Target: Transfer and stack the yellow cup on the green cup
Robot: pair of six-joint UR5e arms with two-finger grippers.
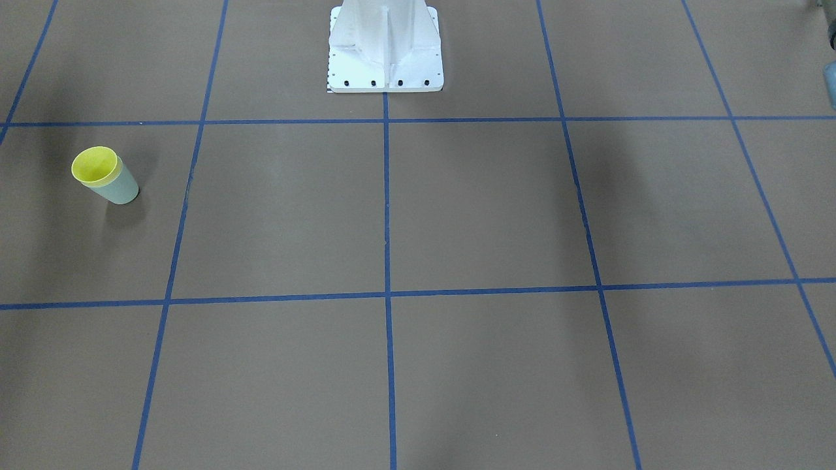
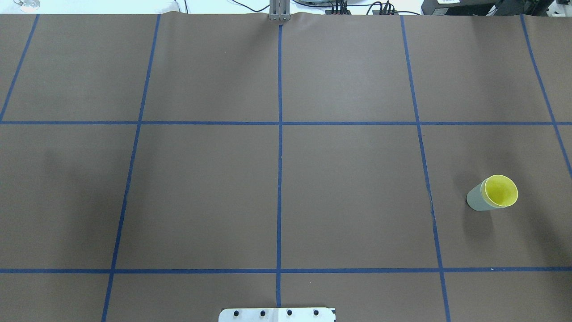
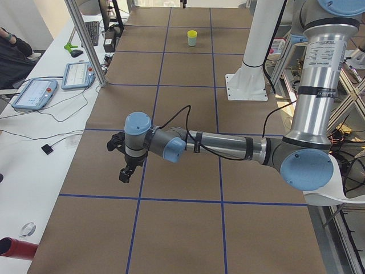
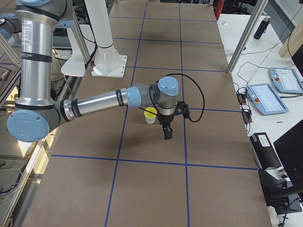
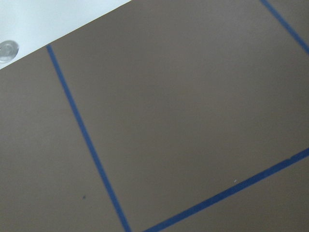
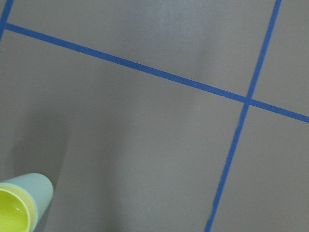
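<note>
- The yellow cup [image 2: 501, 191] is sitting nested inside the green cup [image 2: 475, 201] — only its rim is showing above the green wall.
- The stacked pair is standing upright on the brown table [image 2: 201, 192], on the robot's right side, inside a square of blue tape lines [image 2: 279, 179].
- The right gripper [image 4: 167, 134] is hanging just beside the stack and apart from it, pointing down; I cannot tell how its jaws are standing.
- The left gripper [image 3: 124, 174] is hovering over bare table, well apart from the cups — its jaw state cannot be told either.
</note>
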